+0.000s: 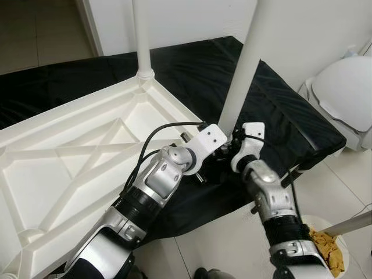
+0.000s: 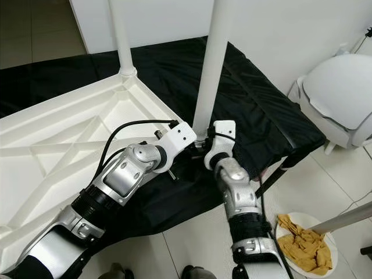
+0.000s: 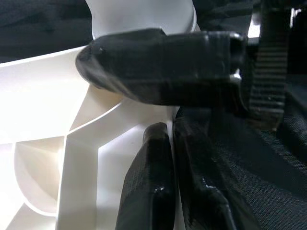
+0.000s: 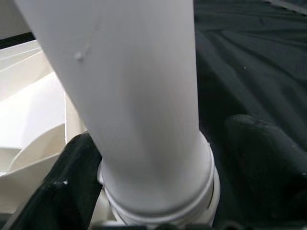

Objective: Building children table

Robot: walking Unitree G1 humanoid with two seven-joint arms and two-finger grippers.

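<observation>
A white plastic table top (image 1: pixel 70 145) lies upside down on a black mat (image 1: pixel 279 104). One white leg (image 1: pixel 142 35) stands in its far corner socket. A second white leg (image 1: pixel 244 64) stands at the near right corner, leaning slightly. My right gripper (image 4: pixel 163 191) is open around the base of this leg (image 4: pixel 144 96), one finger (image 4: pixel 72 187) on each side of the collar. My left gripper (image 3: pixel 170 191) is shut with the table top's rim pinched between its fingers (image 3: pixel 144 182) at the same corner, just below the leg's base. Between my two wrists the joint is hidden in the eye views.
A white rounded object (image 1: pixel 349 93) stands on the tiled floor to the right of the mat. A white dish with a yellow cloth (image 2: pixel 302 247) and a pale rod (image 1: pixel 349 224) lie at the near right. A white wall runs behind.
</observation>
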